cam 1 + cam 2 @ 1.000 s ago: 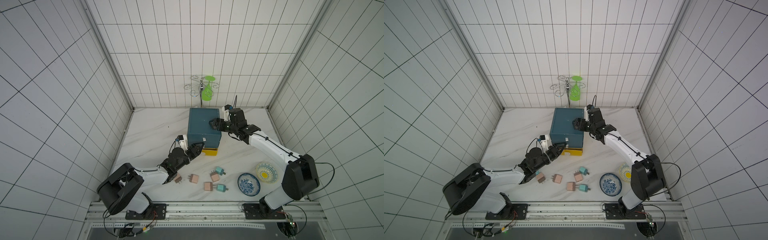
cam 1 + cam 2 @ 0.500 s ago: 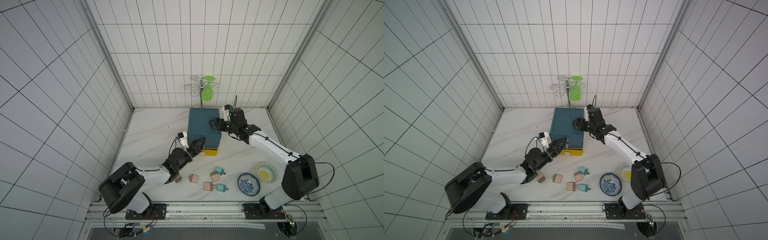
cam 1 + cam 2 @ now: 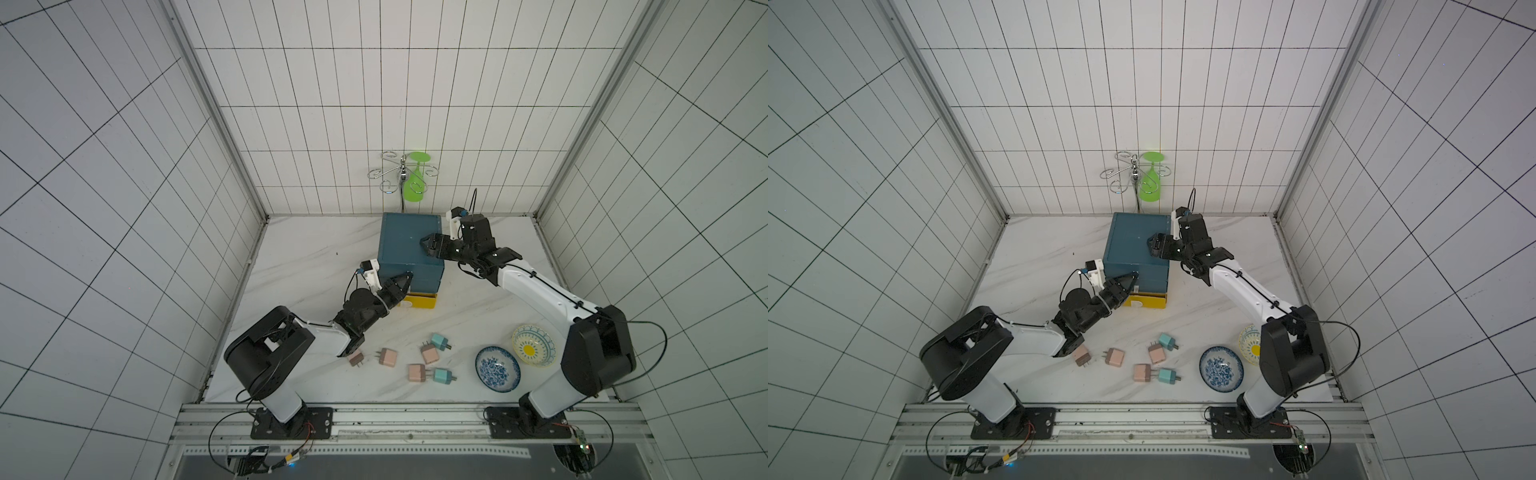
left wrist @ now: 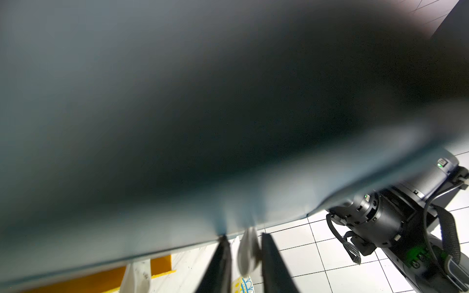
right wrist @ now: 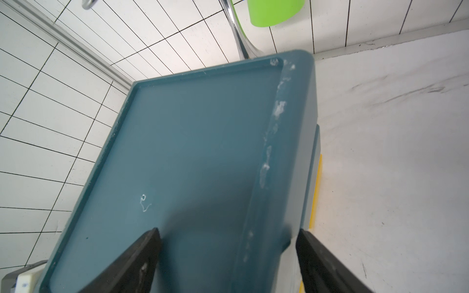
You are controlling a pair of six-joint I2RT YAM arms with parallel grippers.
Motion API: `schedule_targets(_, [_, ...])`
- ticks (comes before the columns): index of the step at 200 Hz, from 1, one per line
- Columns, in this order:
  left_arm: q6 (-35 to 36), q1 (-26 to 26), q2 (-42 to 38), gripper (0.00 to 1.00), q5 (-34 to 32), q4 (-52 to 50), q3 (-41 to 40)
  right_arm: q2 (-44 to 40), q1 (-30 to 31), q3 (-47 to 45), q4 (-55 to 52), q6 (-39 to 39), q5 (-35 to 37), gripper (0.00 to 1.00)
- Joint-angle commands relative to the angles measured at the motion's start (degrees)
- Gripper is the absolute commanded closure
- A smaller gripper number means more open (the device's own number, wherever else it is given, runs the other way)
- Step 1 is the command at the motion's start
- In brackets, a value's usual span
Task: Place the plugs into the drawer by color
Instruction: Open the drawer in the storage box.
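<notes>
Drawer far centre of tabletop. Left hand clamped on its white pull tab. Right hand wide, astride drawer's right top edge. Near side: six plugs, four peach, two teal. Left arm overhangs the leftmost. Two bowls right.

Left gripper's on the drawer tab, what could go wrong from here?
The thin white pull tab may slip from the shut left gripper. The right gripper sits open over the drawer chest, not clamping it, so the chest might slide when pulled. The left arm is close to a peach plug and could knock it.
</notes>
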Motion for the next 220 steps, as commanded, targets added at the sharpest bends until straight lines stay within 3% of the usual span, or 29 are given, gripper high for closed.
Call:
schedule_targets(1, [1.83,0.52,-0.02,1.00,2.12,-3.62,2.93,4.84,-1.08,-1.19,-12.67,-3.29,0.65,0.13])
schedule_targets(50, [-0.44,-0.98,-3.23,1.00,3.76,3.52,-5.87,7.09,-2.36,0.44,-13.23,-2.92,0.01,0.13])
schedule_targets(94, [3.48,-7.26,-19.29,1.00,-2.00,-16.60,-11.25,7.54,-2.28,0.27,-13.77,-1.89,2.19,0.13])
schedule_targets(131, [0.64,-9.88,-18.31,1.00,-0.61,-10.05,-15.71,8.75,-2.27,2.15,-15.19,-2.23,2.38,0.13])
schedule_targets(154, [2.12,-15.26,-20.77,1.00,-5.16,-8.52,-17.93,9.46,-2.28,2.90,-16.35,-2.50,2.73,0.13])
schedule_targets(181, [4.14,-16.13,-28.84,0.91,-11.55,-23.42,-16.47,8.97,-1.87,2.97,-17.29,-2.51,3.16,0.12])
schedule_targets(192, [4.10,-15.26,-29.59,0.86,-11.38,-23.52,-17.36,8.82,-1.70,3.07,-17.37,-2.42,3.18,0.12])
schedule_targets(220, [3.74,-15.16,-27.49,0.52,-9.30,-19.62,-18.45,8.61,-1.09,4.03,-18.26,-2.33,3.32,0.11])
